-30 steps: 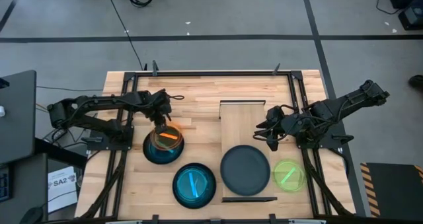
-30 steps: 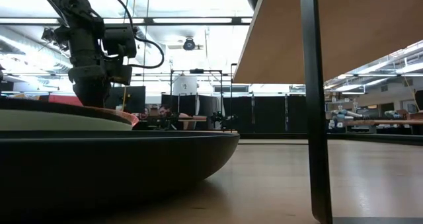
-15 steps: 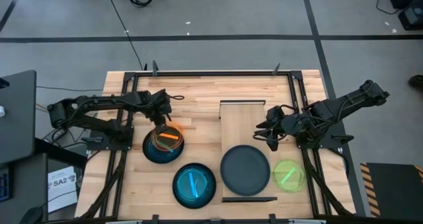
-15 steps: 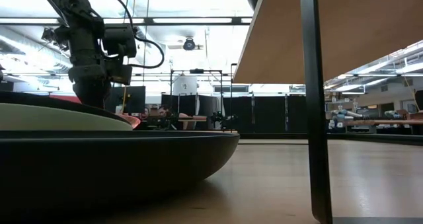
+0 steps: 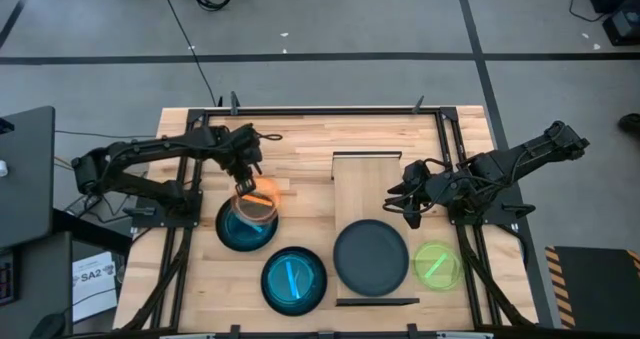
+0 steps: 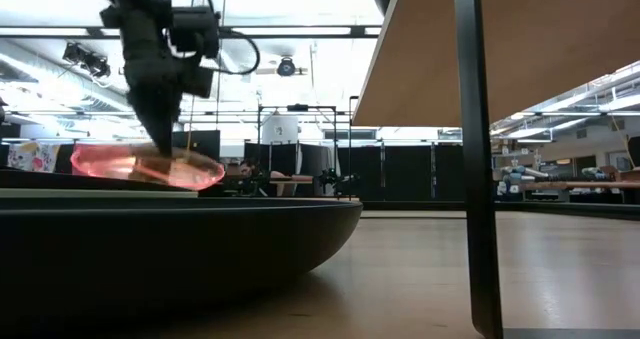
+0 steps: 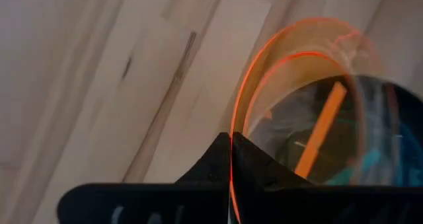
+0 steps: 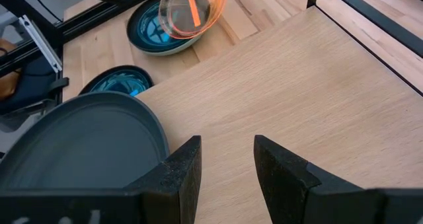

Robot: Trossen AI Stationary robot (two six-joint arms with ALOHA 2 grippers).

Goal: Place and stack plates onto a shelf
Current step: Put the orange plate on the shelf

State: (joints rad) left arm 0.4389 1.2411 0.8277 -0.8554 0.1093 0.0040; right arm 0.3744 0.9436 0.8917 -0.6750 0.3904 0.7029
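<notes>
My left gripper [image 5: 247, 182] is pinched shut on the rim of the orange plate [image 5: 258, 202], a thin, translucent, shallow round dish. In the left wrist view the rim edge runs straight up between my two dark fingers [image 7: 205, 174], with the plate [image 7: 310, 105] fanning out beyond them. The plate hangs tilted, clear of the teal-blue plate [image 5: 240, 229] beneath it, which sits on the pale, planked wooden tabletop [image 5: 300, 169]. In the low view the orange plate [image 6: 147, 165] glows pink-orange, held by the gripper [image 6: 160, 129] from above.

My right gripper [image 5: 408, 201] waits over the right side of the shelf [image 5: 365, 179], a smooth pale wood plank with thin dark edging. Its jaws stand partly open around nothing, the fingers [image 8: 284, 171] apart above bare plank.

A matte black plate [image 5: 371, 258] lies on the near end of the shelf. A second teal-blue plate [image 5: 294, 280] lies on the tabletop left of it, and a lime-green plate [image 5: 437, 264] just right of it.
</notes>
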